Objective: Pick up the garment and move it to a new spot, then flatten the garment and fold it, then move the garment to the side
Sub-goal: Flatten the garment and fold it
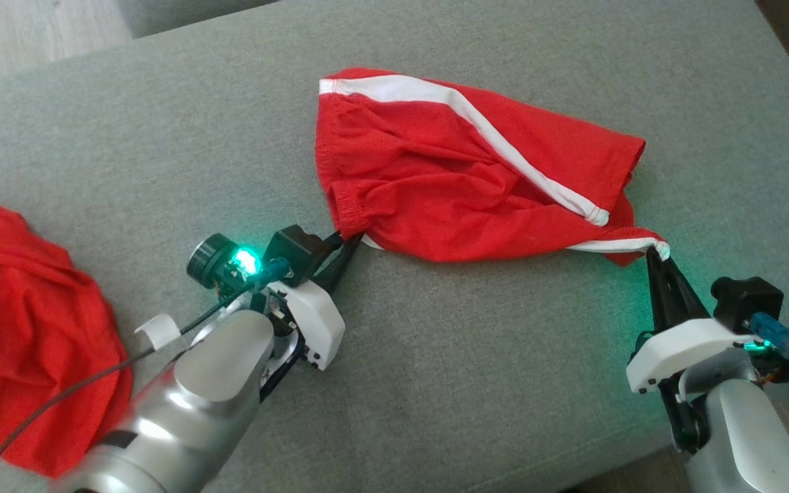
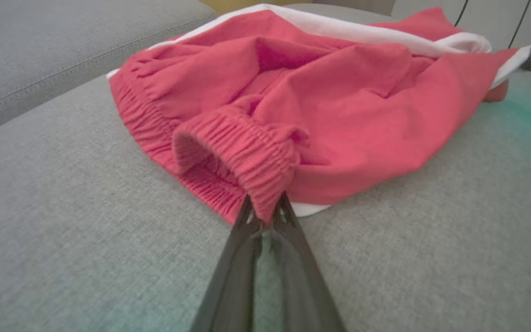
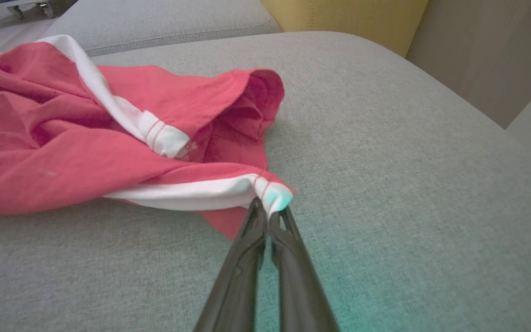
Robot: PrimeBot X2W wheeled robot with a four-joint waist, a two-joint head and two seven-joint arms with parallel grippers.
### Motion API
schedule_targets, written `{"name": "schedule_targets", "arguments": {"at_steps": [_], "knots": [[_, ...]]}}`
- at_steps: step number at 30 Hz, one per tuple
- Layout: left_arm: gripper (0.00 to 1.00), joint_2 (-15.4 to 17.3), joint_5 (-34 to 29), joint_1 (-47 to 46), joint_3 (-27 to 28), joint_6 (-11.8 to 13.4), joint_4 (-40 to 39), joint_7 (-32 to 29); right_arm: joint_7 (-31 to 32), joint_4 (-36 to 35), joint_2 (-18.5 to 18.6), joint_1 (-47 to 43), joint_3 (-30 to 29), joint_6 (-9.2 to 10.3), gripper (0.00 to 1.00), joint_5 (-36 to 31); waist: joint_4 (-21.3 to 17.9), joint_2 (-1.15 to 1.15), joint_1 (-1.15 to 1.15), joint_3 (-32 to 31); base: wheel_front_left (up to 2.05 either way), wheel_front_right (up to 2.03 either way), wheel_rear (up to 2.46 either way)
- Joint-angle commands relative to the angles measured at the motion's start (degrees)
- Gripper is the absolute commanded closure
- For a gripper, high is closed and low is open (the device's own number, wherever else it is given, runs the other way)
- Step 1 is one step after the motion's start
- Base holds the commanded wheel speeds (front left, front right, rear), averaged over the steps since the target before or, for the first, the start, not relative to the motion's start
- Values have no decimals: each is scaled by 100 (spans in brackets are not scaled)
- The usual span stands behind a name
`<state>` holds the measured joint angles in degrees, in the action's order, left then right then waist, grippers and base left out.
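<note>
Two grips to enter. Left side? (A)
Left gripper (image 1: 348, 241): fingers closed on the elastic waistband (image 2: 242, 152) of the red garment (image 1: 463, 178), at its near-left corner. (B)
Right? (A)
Right gripper (image 1: 653, 255): fingers pinched together on the white-striped hem corner (image 3: 265, 191). (B)
Garment position? (A)
Rumpled on the grey cushion (image 1: 477, 356), between both grippers. A second red cloth (image 1: 18, 329) lies well apart, at the cushion's left edge. (B)

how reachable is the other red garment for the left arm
Probably not yet: the left gripper is shut on the red shorts; the other red garment lies unobstructed beside its forearm.
</note>
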<state>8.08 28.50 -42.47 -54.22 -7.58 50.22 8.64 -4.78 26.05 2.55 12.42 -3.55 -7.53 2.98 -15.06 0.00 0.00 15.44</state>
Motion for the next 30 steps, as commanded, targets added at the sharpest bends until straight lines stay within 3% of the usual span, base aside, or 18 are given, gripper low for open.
{"name": "schedule_targets", "arguments": {"at_steps": [1, 14, 20, 23, 30], "knots": [[100, 132, 102, -277, 78, 10, -145, 52, -82, -172, 32, 213, 126, 4, 100, 3, 43, 0, 0, -44, 0, 0, 0], [100, 715, 755, -353, 107, 10, -766, 221, 72, -811, 51, 617, 316, 4, 100, -78, 488, 0, 0, -741, 0, 0, 0], [100, 1089, 1073, -683, 468, 48, -1249, -115, 385, -1122, 348, 1257, 786, 4, 100, 374, 636, 0, 0, -1166, 0, 0, 0], [100, 1314, 1176, -947, 610, 61, -1466, -390, 253, -1293, 443, 1767, 809, 4, 100, 656, 684, 0, 0, -1371, 0, 0, 0], [100, 1670, 1505, -1533, 1095, 248, -1807, -788, 421, -1096, 712, 2549, 1261, 4, 100, 880, 795, 0, 0, -1673, 0, 0, 0]]}}
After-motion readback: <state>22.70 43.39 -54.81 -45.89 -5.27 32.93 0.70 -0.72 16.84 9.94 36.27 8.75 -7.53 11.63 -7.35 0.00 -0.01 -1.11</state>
